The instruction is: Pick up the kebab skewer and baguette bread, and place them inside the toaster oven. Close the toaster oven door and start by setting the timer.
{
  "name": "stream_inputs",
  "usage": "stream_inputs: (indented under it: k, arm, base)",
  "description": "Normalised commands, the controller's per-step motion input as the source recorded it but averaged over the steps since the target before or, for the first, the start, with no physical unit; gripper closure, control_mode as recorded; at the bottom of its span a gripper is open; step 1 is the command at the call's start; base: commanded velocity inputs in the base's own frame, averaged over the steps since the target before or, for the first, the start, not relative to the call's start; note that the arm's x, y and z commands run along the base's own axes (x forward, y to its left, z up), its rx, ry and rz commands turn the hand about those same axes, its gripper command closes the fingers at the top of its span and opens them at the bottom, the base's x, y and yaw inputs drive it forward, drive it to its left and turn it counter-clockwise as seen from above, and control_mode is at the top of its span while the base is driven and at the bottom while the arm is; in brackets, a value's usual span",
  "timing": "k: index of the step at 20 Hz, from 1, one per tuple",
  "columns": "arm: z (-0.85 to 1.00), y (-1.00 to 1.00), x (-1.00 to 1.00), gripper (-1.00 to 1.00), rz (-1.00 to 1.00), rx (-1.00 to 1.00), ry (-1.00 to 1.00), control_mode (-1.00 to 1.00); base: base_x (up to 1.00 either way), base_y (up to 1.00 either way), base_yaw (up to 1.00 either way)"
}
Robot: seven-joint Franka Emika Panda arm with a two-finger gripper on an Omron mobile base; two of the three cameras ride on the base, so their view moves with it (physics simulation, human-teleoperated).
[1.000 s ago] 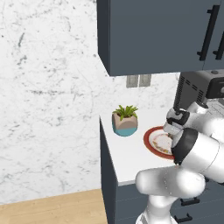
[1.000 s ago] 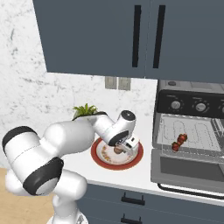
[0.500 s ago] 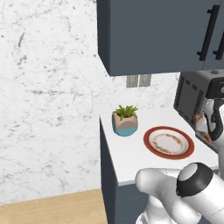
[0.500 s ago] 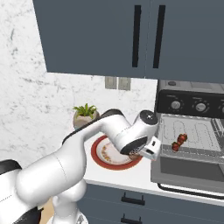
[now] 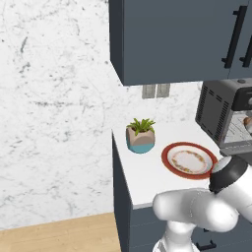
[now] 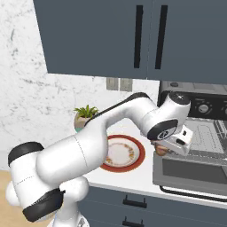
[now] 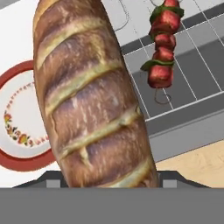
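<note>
At centre right of the right base view, the white arm's hand (image 6: 170, 147) grips the tan, crusty baguette bread (image 7: 92, 96), poised before the dark grey toaster oven (image 6: 195, 133), where the red-chunked kebab skewer (image 7: 161, 48) already lies on the rack, its red-rimmed plate (image 6: 133, 160) bare on the tabletop.

A second ago my gripper (image 6: 165, 149) was down over the plate (image 6: 135, 156); now I've swung it right, carrying the baguette bread (image 7: 89, 100) off the plate, now bare, to the open toaster oven door (image 6: 190, 170).

plate (image 5: 173, 167) – red rim, on counter (image 5: 142, 177) | potted plant (image 5: 141, 135) nr wall – beside plate
</note>
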Motion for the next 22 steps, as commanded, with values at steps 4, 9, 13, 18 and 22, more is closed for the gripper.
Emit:
stream_inputs:
  k: [4, 9, 13, 18, 22]
  arm:
    - [0.0, -1.0, 0.01, 1.0, -0.05, 0.0, 0.0, -1.0]
    - [-0.08, -0.88, 0.0, 1.0, -0.02, 0.0, -0.1, -1.0]
    - [-0.03, -0.07, 0.34, 1.0, -0.02, 0.03, -0.05, -1.0]
    - [-0.1, -0.12, 0.27, 1.0, 0.0, 0.05, -0.02, -1.0]
    - [-0.22, -0.53, 0.08, 1.0, 0.0, 0.0, 0.0, -1.0]
  base:
    - [0.0, 0.0, 0.0]
    - [0.0, 0.0, 0.0]
    - [0.0, 0.0, 0.0]
    - [0.0, 0.0, 0.0]
    - [0.0, 0.0, 0.0]
